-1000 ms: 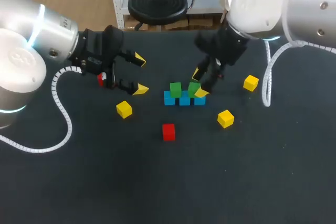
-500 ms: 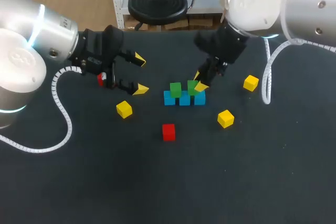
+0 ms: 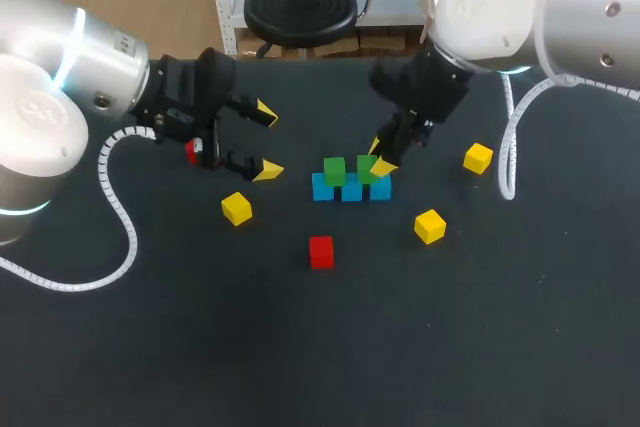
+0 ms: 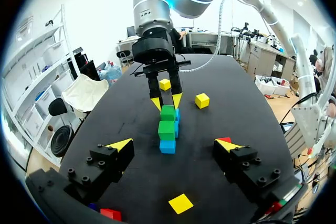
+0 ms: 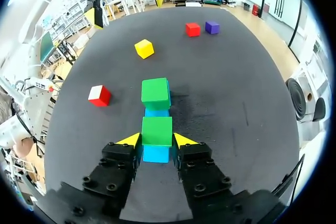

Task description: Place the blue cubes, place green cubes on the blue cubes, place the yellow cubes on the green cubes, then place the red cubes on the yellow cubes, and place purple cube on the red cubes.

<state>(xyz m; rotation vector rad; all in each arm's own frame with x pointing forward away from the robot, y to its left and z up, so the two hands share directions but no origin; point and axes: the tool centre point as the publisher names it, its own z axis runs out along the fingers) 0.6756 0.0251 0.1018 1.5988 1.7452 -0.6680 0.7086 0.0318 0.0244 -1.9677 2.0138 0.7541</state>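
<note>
My right gripper (image 5: 157,140) hangs over the right end of the build with its fingers closed and a green cube clamped. The yellow tips stand against the upper edges of the green cube (image 5: 157,131), one on each side. That green cube is bright and sharp-cornered. It sits on the blue cubes (image 3: 351,191), three of them slightly apart in a straight row at the table's middle, and it bridges the middle and right ones. A second green cube (image 5: 155,93) bridges the middle and left ones, just beside the first.

My left gripper (image 3: 266,142) hovers well to the left of the row, fingers spread wide and empty. A red cube (image 3: 321,251) lies alone, nearer me than the row. A second red cube (image 3: 190,152) is partly hidden behind my left gripper, with the purple cube (image 5: 211,27) just beside it. One yellow cube (image 3: 237,208) lies near the left gripper. A second yellow cube (image 3: 430,226) and a third yellow cube (image 3: 478,157) lie to the right of the row, apart from each other.

Everything rests on the table (image 3: 480,347), a flat, matt, near-black surface.
</note>
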